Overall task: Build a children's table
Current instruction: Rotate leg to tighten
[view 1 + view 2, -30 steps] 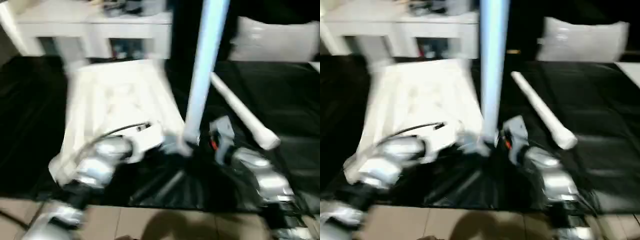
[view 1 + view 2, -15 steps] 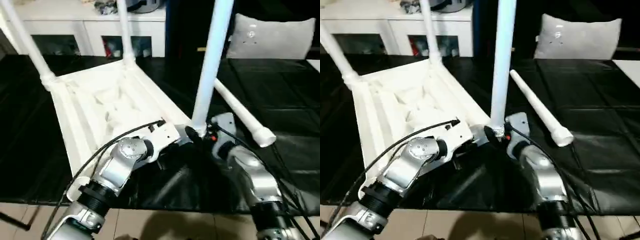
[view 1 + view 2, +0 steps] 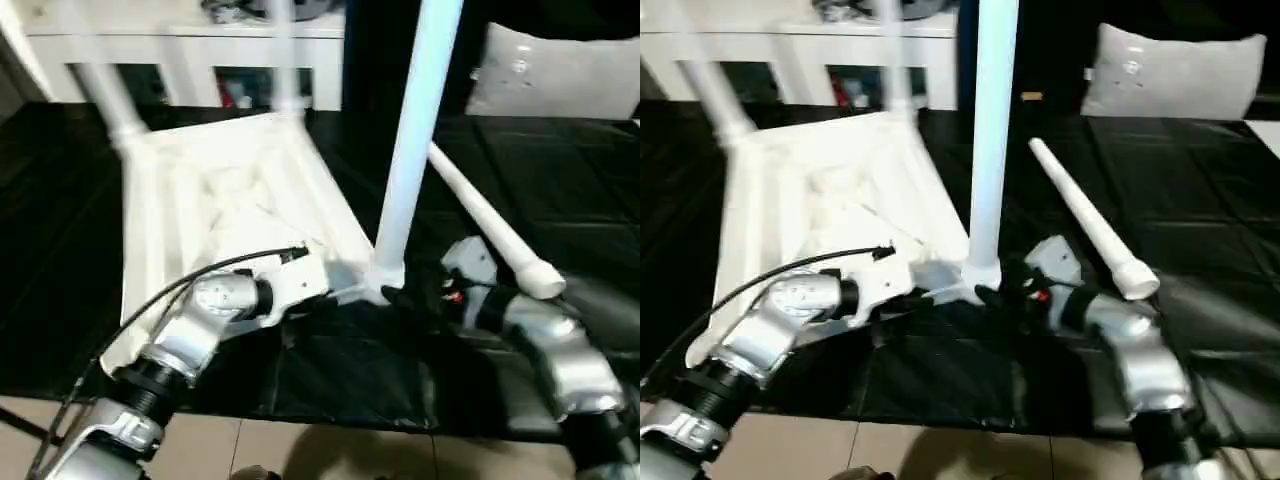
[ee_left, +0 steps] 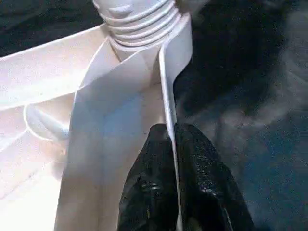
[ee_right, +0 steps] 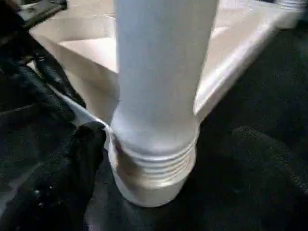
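i see the table top [image 3: 230, 190] upside down on black sheeting [image 3: 560, 170], three legs upright; a fourth leg [image 3: 490, 225] lies loose beside it. my left gripper [image 4: 172, 159] pinches the top's rim near the nearest leg [image 3: 410, 150]; my right gripper [image 5: 159, 159] stands spread around that leg's threaded base.

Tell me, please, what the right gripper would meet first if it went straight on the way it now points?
Most likely the threaded base of the upright leg, which stands right ahead of the right gripper at the table top's near corner. Depth is hard to judge, but nothing seems to lie between them.
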